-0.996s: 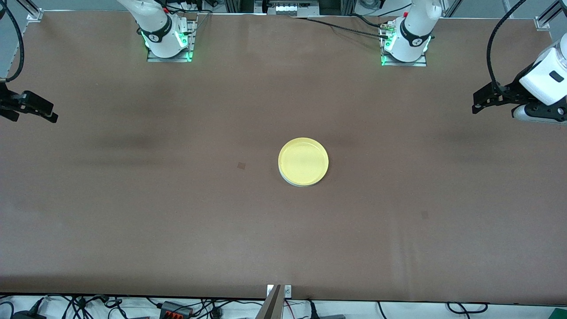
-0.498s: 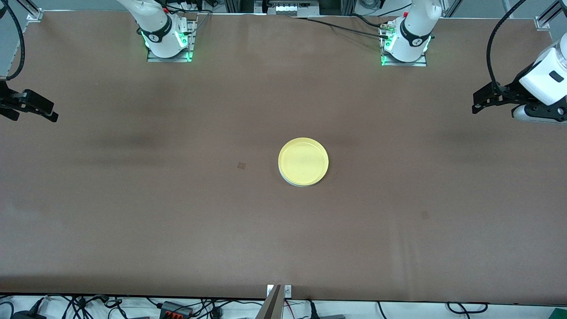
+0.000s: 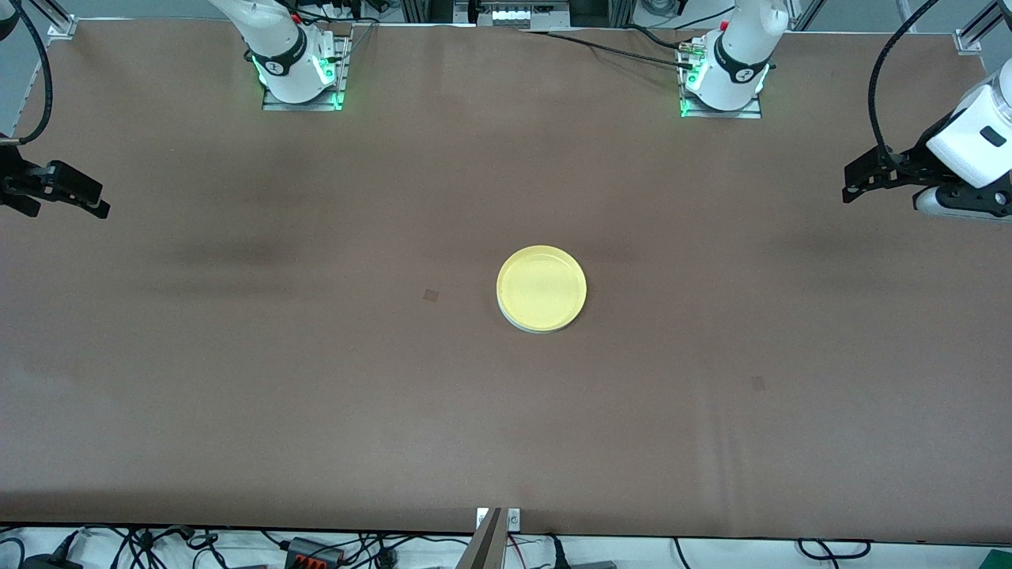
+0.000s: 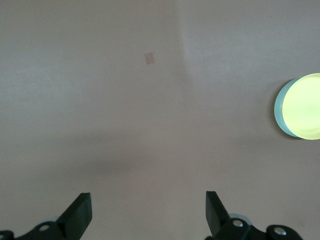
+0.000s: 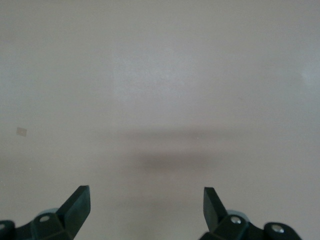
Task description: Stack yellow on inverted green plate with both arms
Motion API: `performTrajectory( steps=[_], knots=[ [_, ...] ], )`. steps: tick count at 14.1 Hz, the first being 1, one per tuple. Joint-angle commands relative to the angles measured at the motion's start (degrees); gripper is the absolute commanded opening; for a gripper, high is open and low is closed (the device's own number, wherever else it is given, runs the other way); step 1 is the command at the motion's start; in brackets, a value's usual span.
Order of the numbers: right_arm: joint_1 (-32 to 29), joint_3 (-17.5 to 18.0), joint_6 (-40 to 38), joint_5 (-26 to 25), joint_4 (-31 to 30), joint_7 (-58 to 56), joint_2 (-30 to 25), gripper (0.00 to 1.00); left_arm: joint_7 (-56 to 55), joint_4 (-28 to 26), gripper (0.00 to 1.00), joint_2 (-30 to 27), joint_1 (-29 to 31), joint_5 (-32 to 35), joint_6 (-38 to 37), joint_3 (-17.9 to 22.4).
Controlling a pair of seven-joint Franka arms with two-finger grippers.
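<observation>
Yellow (image 3: 541, 287) atop green plate (image 3: 528, 325), mid-table

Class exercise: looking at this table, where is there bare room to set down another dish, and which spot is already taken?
Only the middle is taken: the yellow plate lies on the green plate, whose edge peeks out beneath. Bare brown table surrounds the stack, widest toward each arm's end and toward the front camera. The left gripper and right gripper, both open, hang over the table's two ends.
</observation>
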Motion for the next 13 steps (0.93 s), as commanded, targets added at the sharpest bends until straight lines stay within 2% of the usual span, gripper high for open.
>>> performTrajectory(
  steps=[1, 4, 13],
  knots=[
    [-0.94, 0.76, 0.38, 0.04, -0.35, 0.42, -0.45, 1.0, -0.01, 1.65, 1.0, 0.69, 0.11, 0.13, -1.11, -0.31],
    [-0.07, 0.93, 0.38, 0.04, 0.44, 4.97, -0.45, 1.0, -0.01, 1.65, 1.0, 0.69, 0.11, 0.13, -1.02, -0.31],
    [0.37, 0.76, 0.21, 0.04, 0.36, 3.49, -0.37, 1.0, -0.01, 1.65, 1.0, 0.69, 0.11, 0.04, -1.02, -0.31]
  ],
)
